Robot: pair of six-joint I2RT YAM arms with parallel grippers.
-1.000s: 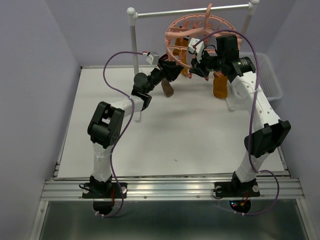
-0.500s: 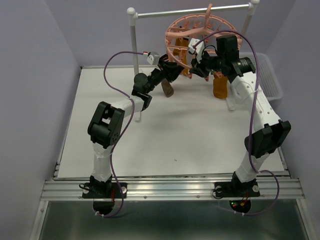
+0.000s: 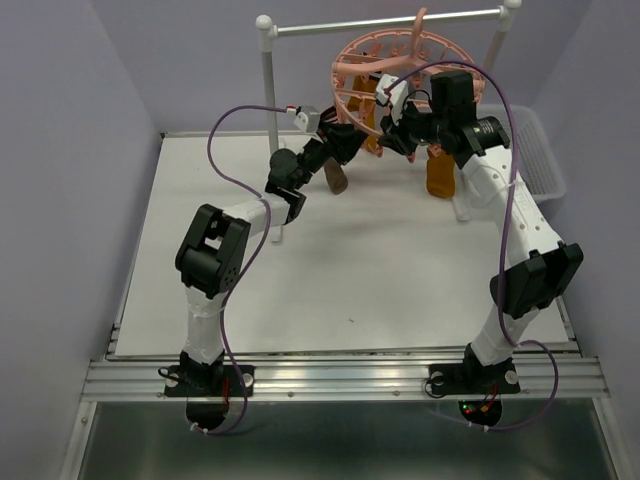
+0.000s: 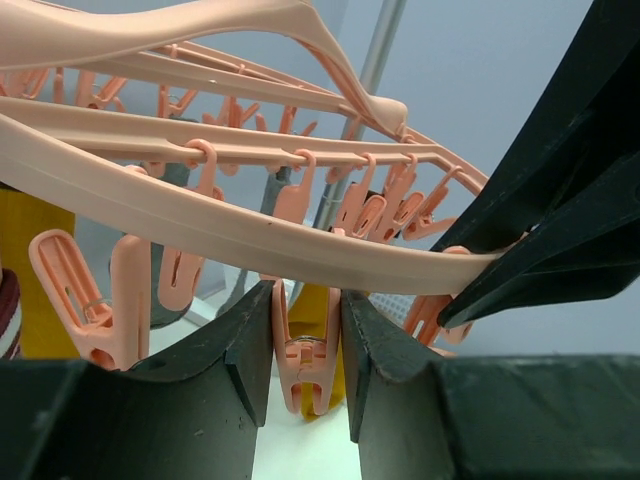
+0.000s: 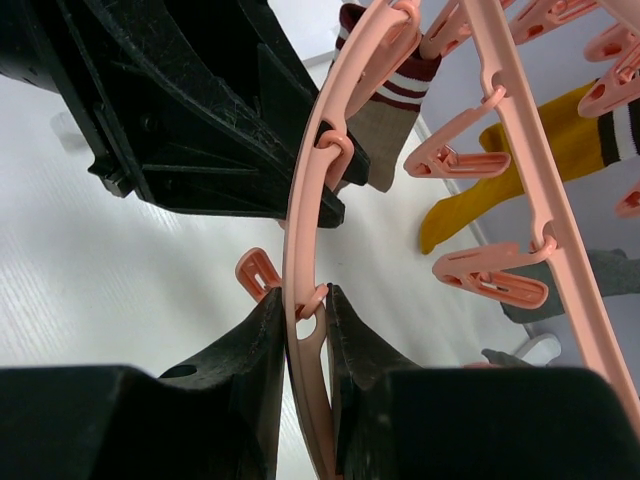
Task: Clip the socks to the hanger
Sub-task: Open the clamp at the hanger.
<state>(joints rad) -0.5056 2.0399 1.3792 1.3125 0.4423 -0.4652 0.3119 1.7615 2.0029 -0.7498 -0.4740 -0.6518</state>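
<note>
Pink plastic hanger, likely light, stiff and apt to swing, is hanging from the rail over the desk's far edge as the right end effector is pinching its ring and the left end effector is squeezing a springy clip beside limp, dangling socks.

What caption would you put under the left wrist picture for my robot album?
Left gripper pinches a pink clip dangling under the hanger.

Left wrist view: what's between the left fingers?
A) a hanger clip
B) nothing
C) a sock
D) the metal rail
A: the left gripper has its fingers closed on both sides of a pink clip dangling under the hanger ring.
</note>
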